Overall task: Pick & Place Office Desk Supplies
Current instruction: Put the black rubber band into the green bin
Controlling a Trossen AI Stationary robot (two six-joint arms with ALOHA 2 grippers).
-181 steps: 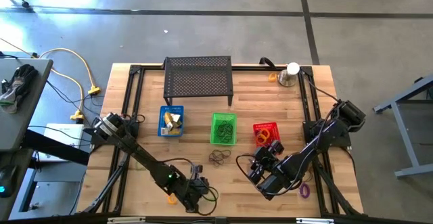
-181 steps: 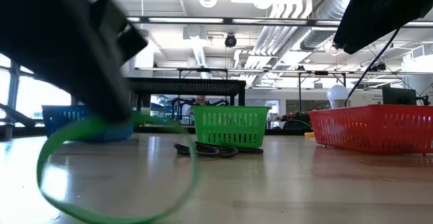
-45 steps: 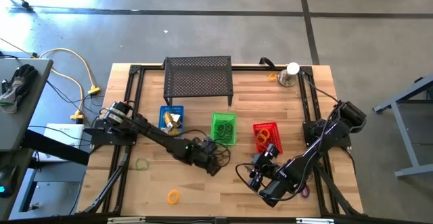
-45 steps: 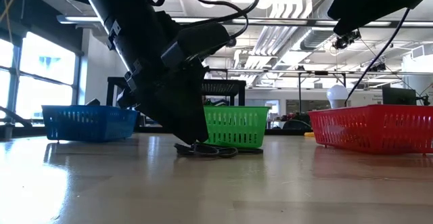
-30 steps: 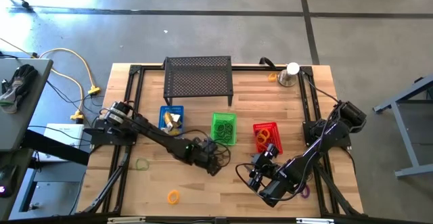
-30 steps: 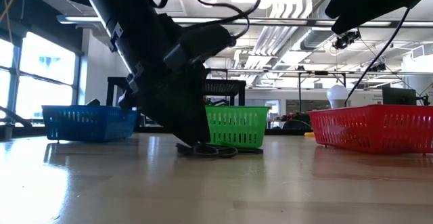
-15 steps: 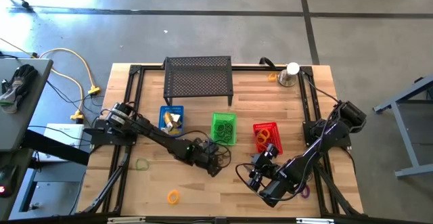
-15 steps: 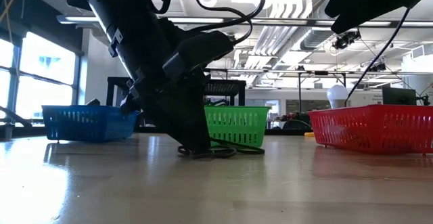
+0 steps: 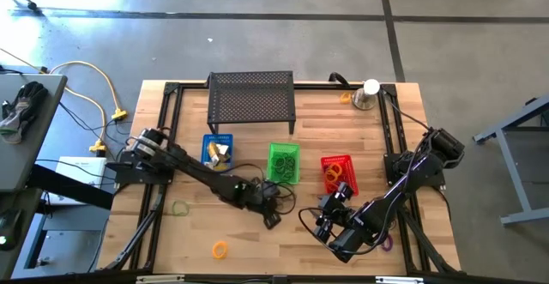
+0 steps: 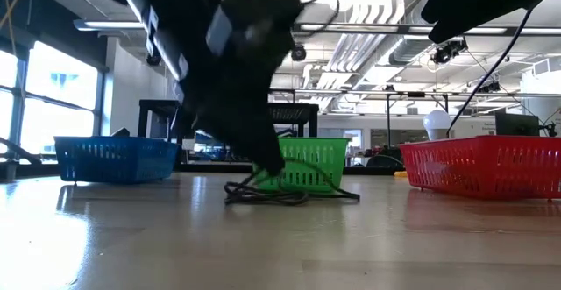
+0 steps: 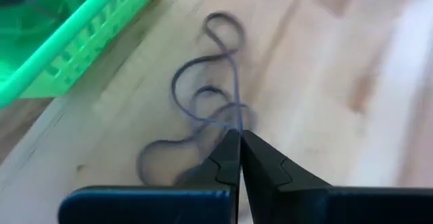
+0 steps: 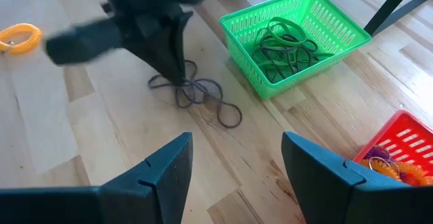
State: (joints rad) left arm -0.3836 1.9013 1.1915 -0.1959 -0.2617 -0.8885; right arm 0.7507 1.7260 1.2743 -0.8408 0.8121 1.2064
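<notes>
A tangle of dark elastic loops (image 9: 280, 200) lies on the wood just near of the green basket (image 9: 283, 162); it also shows in the left wrist view (image 11: 203, 102) and the low view (image 10: 289, 195). My left gripper (image 9: 273, 216) stands over it, shut on a strand. My right gripper (image 12: 237, 176) hangs open above the table, right of the tangle and near of the red basket (image 9: 337, 170). An orange loop (image 9: 220, 250), a green loop (image 9: 178, 207) and a purple loop (image 9: 386, 242) lie loose on the table. My left gripper pinches strands of the dark loops (image 11: 233, 119) between its two fingertips, where several strands cross. The fingers come slanting down from above and from the table's left. A strand (image 10: 256, 183) rises slack from the table to the fingers; the rest of the tangle lies on the wood.
The blue basket (image 9: 217, 153) holds yellow blocks, the green basket holds green loops, the red basket holds orange loops. A black mesh rack (image 9: 251, 99) stands at the far side, and a silver cup with a white ball (image 9: 368, 93) at the far right corner. A black frame (image 9: 171, 129) edges the table.
My left gripper, which stood on the dark loops, has shifted a little toward the near edge, tipped and risen. The tangle has been drawn out wider toward the right, one strand lifted off the wood while the rest stays on the table.
</notes>
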